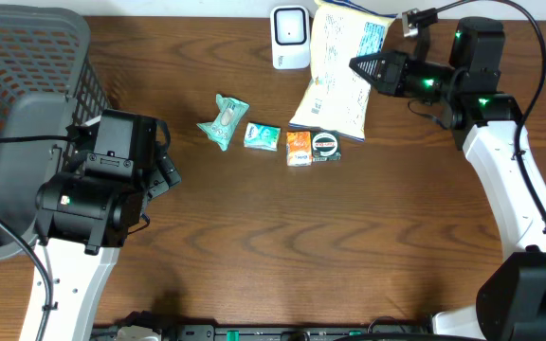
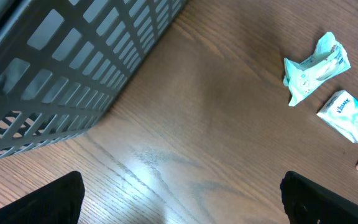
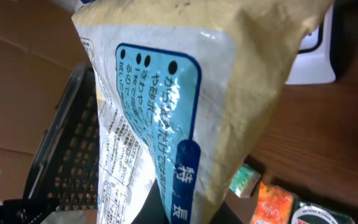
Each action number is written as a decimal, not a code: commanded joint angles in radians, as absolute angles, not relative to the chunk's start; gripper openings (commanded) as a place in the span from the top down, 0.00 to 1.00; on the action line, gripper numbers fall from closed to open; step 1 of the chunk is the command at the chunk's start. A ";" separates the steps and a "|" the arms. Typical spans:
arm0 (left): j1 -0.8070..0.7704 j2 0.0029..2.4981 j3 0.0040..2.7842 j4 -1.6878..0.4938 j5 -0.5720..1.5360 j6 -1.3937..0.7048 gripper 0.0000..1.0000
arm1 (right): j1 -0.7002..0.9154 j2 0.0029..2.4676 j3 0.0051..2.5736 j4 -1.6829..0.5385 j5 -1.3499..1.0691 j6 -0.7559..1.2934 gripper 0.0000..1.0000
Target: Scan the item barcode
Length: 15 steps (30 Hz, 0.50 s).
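Right jaws pinch the snack bag (image 1: 339, 71) beside the scanner (image 1: 291, 38).
They are closed tight on the bag's right edge, upper middle of the frame; 4 small packets (image 1: 262, 136) lie just below it on the desk (image 1: 349, 246). Left jaws gape wide, empty, by the grey basket (image 1: 27, 76) at left.
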<state>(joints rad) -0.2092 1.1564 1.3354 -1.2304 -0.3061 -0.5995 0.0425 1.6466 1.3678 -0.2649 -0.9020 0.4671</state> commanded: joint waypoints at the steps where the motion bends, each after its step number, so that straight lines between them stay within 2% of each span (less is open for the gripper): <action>1: -0.204 1.155 1.337 -1.234 -0.326 -0.604 0.00 | 0.049 1.640 1.374 -0.318 -0.805 0.420 0.99; 5: -0.204 1.155 1.337 -1.234 -0.326 -0.604 0.00 | 0.049 1.640 1.374 -0.467 -0.426 0.339 0.99; 9: -0.204 1.155 1.337 -1.234 -0.326 -0.604 0.00 | 0.050 1.640 1.374 -0.551 -0.196 0.255 0.99; 13: -0.204 1.155 1.337 -1.234 -0.326 -0.604 0.00 | 0.062 1.640 1.374 -0.636 0.178 0.226 0.99; 15: -0.204 1.155 1.337 -1.234 -0.326 -0.604 0.00 | 0.077 1.640 1.374 -0.662 0.288 0.223 0.99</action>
